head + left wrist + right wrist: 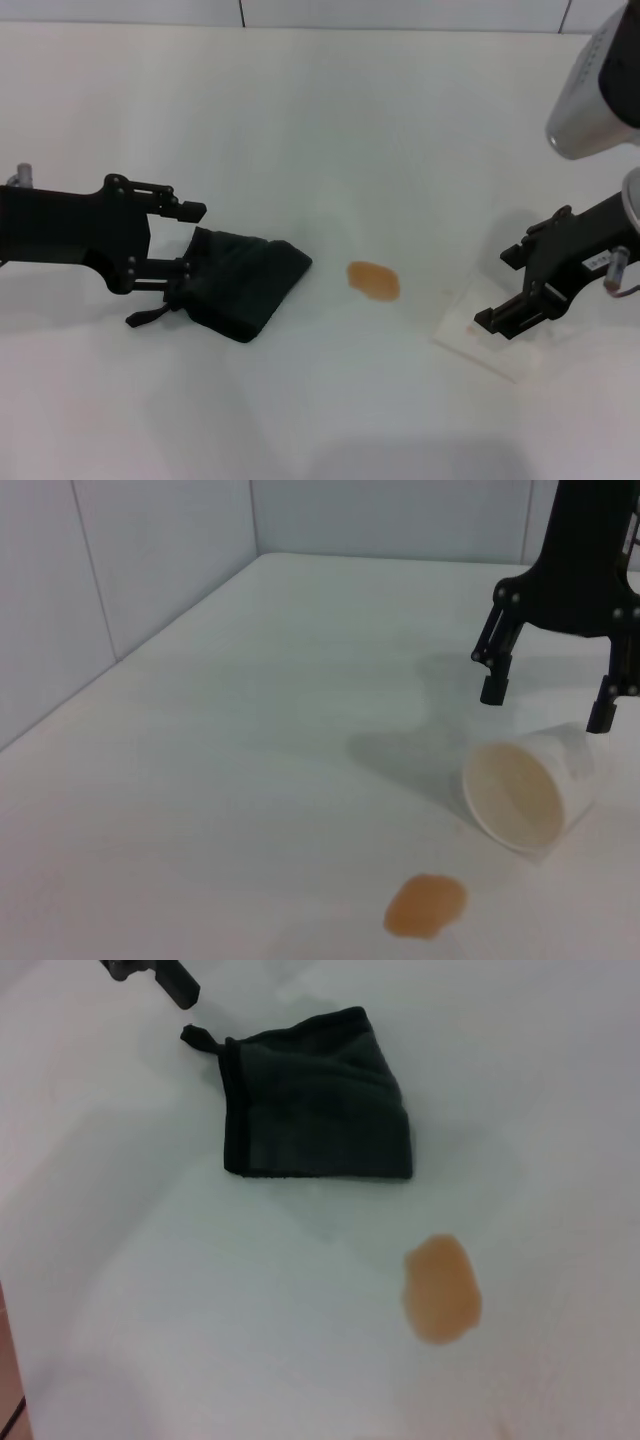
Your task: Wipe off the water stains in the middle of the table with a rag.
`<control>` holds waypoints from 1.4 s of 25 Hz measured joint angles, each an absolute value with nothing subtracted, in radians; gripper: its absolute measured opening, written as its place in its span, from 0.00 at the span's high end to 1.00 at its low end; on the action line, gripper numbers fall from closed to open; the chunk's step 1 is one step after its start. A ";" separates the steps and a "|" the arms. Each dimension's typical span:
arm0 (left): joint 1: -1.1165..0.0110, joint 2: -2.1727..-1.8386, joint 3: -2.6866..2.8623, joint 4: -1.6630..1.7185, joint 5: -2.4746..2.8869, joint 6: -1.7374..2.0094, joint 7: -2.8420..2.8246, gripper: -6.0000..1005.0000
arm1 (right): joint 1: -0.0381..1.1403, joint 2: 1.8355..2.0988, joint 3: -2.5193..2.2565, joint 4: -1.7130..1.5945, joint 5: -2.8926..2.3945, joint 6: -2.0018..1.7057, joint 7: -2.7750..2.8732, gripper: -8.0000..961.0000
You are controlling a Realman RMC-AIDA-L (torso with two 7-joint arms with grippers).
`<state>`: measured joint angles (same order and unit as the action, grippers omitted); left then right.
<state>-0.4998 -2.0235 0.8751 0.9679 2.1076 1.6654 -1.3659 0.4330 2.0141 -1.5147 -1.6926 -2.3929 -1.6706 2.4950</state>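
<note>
One orange stain (pixel 374 281) mid-table (pixel 300 120); left gripper (pixel 186 240), jaws open astride rag (pixel 240 280) edge, nearer; right gripper (pixel 515 290) open, empty.

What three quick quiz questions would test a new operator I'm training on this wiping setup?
1. True or false: the rag already covers the water stains.
2. Which gripper is at the rag: A) left gripper B) right gripper C) neither?
3. Fill in: the white cup under the right gripper lies on its ____.

Key
1. False. The rag lies beside the orange-brown patch, apart from it, with bare table between.
2. A. Its open fingers sit at the rag's edge near the loop tag; the right gripper, also open, hangs over the cup.
3. Side, with its mouth showing in the left wrist view.
</note>
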 joint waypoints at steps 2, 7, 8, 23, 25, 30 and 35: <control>-0.501 -2.023 0.874 0.968 2.108 1.665 -1.363 0.38 | 0.430 2.014 -1.527 -1.687 -2.393 -1.659 2.499 0.17; -0.501 -2.024 0.874 0.968 2.108 1.663 -1.354 0.38 | 0.418 2.014 -1.549 -1.660 -2.400 -1.626 2.505 0.17; -0.501 -2.024 0.875 0.968 2.108 1.663 -1.354 0.38 | 0.416 2.014 -1.553 -1.656 -2.403 -1.620 2.505 0.17; -0.500 -2.026 0.877 0.968 2.108 1.655 -1.353 0.38 | 0.405 2.014 -1.571 -1.633 -2.418 -1.610 2.520 0.18; -0.500 -2.026 0.877 0.968 2.108 1.655 -1.353 0.38 | 0.404 2.014 -1.573 -1.632 -2.418 -1.609 2.523 0.19; -0.501 -2.026 0.877 0.968 2.108 1.654 -1.352 0.38 | 0.403 2.014 -1.585 -1.613 -2.418 -1.596 2.523 0.19; -0.501 -2.026 0.875 0.968 2.108 1.653 -1.342 0.38 | 0.403 2.014 -1.591 -1.583 -2.418 -1.573 2.522 0.19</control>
<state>-0.5015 -2.0264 0.8747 0.9679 2.1077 1.6526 -1.3424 0.4034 2.0141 -1.5912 -1.5831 -2.4176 -1.5727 2.5222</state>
